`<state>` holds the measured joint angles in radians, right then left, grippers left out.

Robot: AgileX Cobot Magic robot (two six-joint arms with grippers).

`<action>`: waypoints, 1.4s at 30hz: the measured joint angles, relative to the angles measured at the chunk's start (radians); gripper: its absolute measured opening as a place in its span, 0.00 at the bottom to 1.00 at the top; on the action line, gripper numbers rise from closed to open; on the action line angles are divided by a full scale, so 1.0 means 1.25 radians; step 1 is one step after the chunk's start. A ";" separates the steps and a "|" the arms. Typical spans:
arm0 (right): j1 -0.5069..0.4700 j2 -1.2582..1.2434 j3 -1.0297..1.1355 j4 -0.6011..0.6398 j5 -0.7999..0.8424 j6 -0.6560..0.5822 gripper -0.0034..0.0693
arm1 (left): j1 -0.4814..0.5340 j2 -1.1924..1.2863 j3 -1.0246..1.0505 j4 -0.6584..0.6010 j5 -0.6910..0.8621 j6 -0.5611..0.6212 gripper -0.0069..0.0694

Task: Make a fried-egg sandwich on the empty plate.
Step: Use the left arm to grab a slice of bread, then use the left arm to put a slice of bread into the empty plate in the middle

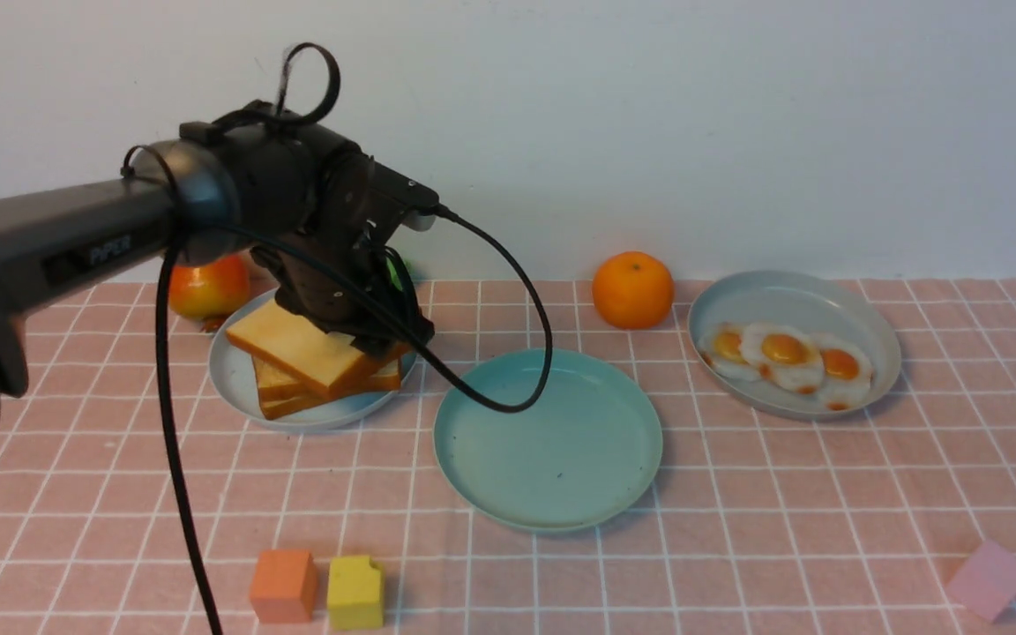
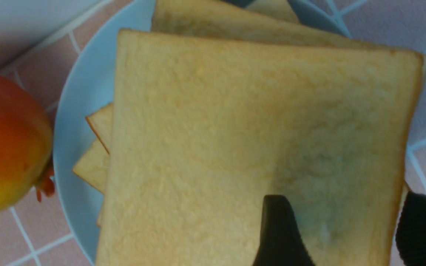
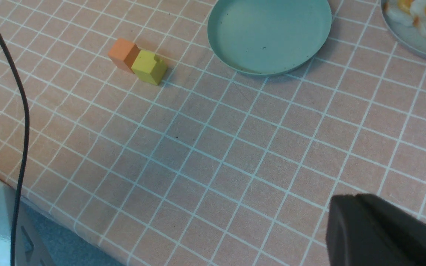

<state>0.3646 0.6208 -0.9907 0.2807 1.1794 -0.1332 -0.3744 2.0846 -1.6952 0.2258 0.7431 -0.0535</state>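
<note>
The mint-green plate (image 1: pixel 552 494) lies bare at the middle of the table and also shows in the right wrist view (image 3: pixel 268 33). No fried-egg sandwich is in view. A stack of toast slices (image 1: pixel 296 353) sits on a pale blue plate (image 1: pixel 235 379). My left gripper (image 1: pixel 376 339) is open at the stack's right side. In the left wrist view (image 2: pixel 346 207) one finger (image 2: pixel 279 229) lies over the top slice (image 2: pixel 235 129) and the other is just off its edge. Three fried eggs (image 1: pixel 781 353) lie in a grey-blue plate (image 1: pixel 870 326). My right gripper (image 3: pixel 357 207) is shut above bare cloth.
An orange (image 1: pixel 632 289) sits behind the mint plate. A red-yellow fruit (image 1: pixel 208 287) sits behind the toast plate. An orange block (image 1: pixel 283 586) and a yellow block (image 1: pixel 355 593) lie at the front left, a pink block (image 1: pixel 989 579) at the front right. A black cable (image 1: pixel 508 406) droops over the mint plate's rim.
</note>
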 joint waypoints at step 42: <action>0.000 -0.031 0.000 0.020 0.005 0.000 0.16 | -0.278 -0.078 0.045 -0.105 -0.008 0.058 0.11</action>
<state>0.3646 0.5825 -0.9907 0.3059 1.1853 -0.1332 -0.7213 1.9873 -1.6385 0.0941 0.7335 0.0195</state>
